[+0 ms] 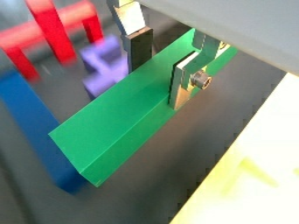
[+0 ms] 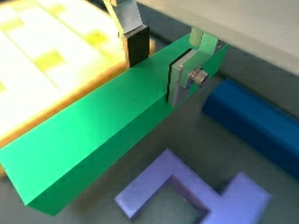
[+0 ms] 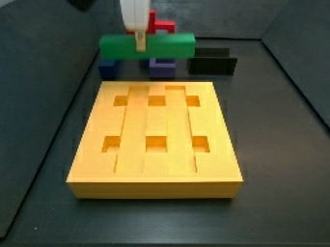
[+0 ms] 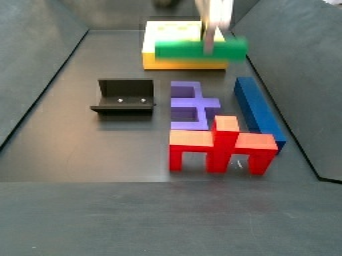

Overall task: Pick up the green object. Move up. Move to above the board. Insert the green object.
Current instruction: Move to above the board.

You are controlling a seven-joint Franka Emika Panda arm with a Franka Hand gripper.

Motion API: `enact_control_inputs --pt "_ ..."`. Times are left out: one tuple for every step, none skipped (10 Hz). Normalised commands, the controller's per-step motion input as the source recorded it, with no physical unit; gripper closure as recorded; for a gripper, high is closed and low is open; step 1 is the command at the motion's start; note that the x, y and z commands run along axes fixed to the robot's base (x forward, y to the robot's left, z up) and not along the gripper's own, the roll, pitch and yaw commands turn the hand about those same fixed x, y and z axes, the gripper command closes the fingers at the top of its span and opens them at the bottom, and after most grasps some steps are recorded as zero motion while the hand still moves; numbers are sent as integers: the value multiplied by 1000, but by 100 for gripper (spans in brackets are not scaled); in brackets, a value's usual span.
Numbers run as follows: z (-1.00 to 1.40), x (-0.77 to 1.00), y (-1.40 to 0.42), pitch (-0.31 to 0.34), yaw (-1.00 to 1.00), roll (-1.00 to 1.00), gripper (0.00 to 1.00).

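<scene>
My gripper point(image 1: 163, 66) is shut on the green object point(image 1: 122, 118), a long plain bar gripped across its width near its middle. Both wrist views show the dark pad point(image 2: 136, 48) on one side face and the silver finger point(image 2: 184, 80) on the other. In a side view the green object point(image 3: 146, 45) hangs level under the gripper point(image 3: 135, 35), above the floor just past the far edge of the board point(image 3: 161, 169). In a side view the green object point(image 4: 201, 48) overlaps the board's point(image 4: 181, 63) near edge. The board point(image 2: 47, 52) is orange-yellow with square holes.
A blue bar point(image 4: 257, 108), a purple block point(image 4: 194, 105) and a red piece point(image 4: 221, 145) lie on the floor beside the held bar. The dark fixture point(image 4: 127, 97) stands off to one side. Grey walls point(image 3: 296, 68) enclose the floor.
</scene>
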Motion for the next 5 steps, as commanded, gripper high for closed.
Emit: enact_control_inputs --pt "1400 -31 -7 24 -1 -39 100" --pt "1400 -9 -1 17 -4 -61 100" --pt "1400 31 -3 69 -7 -74 100" --pt "1400 27 -3 87 -11 -63 100" --pt "752 8 -4 73 -5 -67 100"
